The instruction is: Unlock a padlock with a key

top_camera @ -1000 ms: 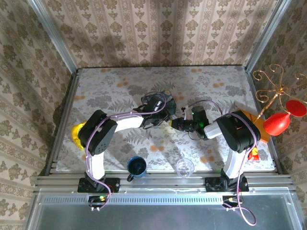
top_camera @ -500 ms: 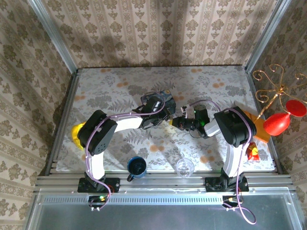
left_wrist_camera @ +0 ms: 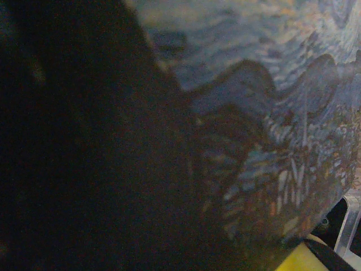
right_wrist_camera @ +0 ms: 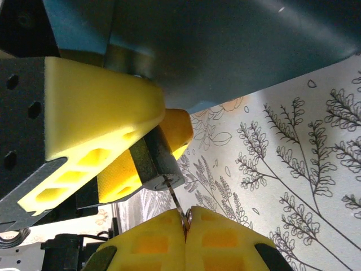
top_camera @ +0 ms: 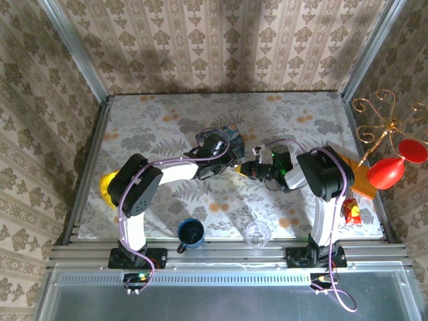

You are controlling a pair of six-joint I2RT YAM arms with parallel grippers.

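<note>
The small dark grey padlock (right_wrist_camera: 153, 162) is clamped between the yellow fingers (right_wrist_camera: 96, 107) of my left gripper (top_camera: 232, 162), keyhole end facing the right gripper. My right gripper (right_wrist_camera: 185, 217) is shut on the head of the thin metal key (right_wrist_camera: 178, 204). The key's blade runs up into the keyhole in the padlock's end face. In the top view the two grippers meet tip to tip at mid-table, with my right gripper (top_camera: 247, 168) just right of the left one. The padlock's shackle is hidden.
The blue painted tin (top_camera: 222, 138) sits right behind the left gripper and fills most of the left wrist view (left_wrist_camera: 271, 84). A blue mug (top_camera: 191, 232) and a clear glass cup (top_camera: 258, 233) stand near the front edge. A yellow object (top_camera: 107, 184) lies at the left.
My right gripper has shifted slightly left and away from the front edge toward the padlock, and the right arm's elbow swung back. The left arm has held still.
</note>
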